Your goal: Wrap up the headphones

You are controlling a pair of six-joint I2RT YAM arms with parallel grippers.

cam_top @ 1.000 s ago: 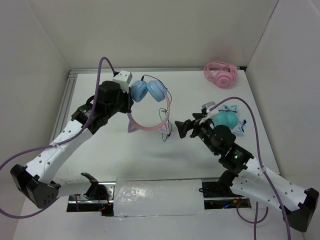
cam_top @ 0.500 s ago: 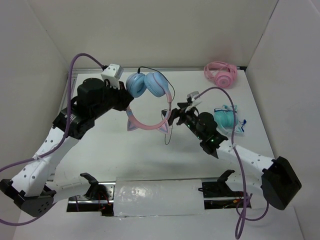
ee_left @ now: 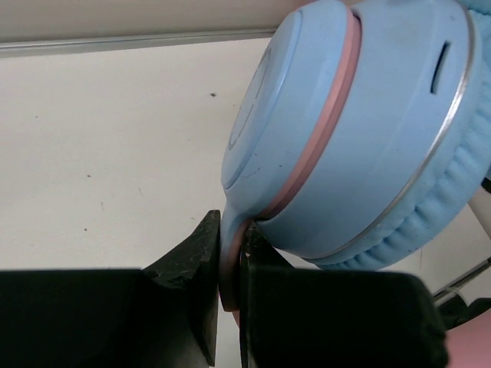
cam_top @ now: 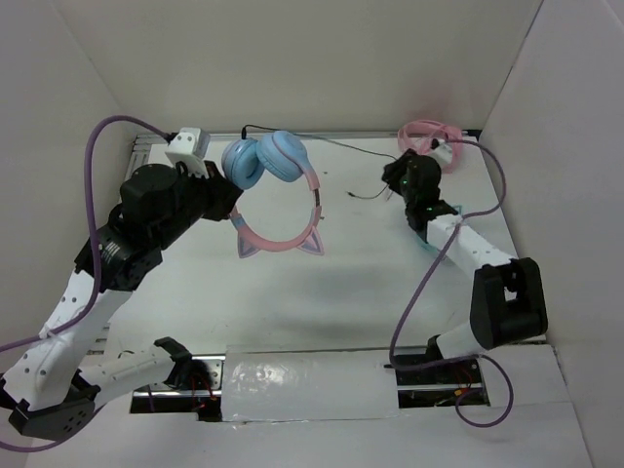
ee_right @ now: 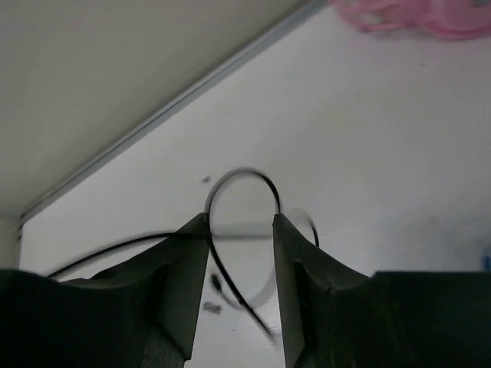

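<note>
The headphones (cam_top: 261,161), two light-blue ear cups on a thin pink band with two cat ears, hang above the table at back left. My left gripper (cam_top: 222,187) is shut on the pink band end just under one ear cup (ee_left: 368,130), the band pinched flat between its jaws (ee_left: 230,230). The thin black cable (cam_top: 341,144) runs from the cups rightwards to my right gripper (cam_top: 392,180) near the back right. In the right wrist view a loop of cable (ee_right: 244,172) arches between the fingertips (ee_right: 240,222), whose jaws stand apart.
All-pink headphones (cam_top: 429,146) lie in the back right corner, just behind my right gripper. A sliver of teal headphones (cam_top: 456,209) shows beside the right forearm. White walls close in the left, back and right. A silvery block (cam_top: 307,385) sits at the near edge.
My left arm carried the headphones leftwards and back. My right arm swung from the table's middle to the back right, drawing the cable out, and its jaws have narrowed around the cable loop.
</note>
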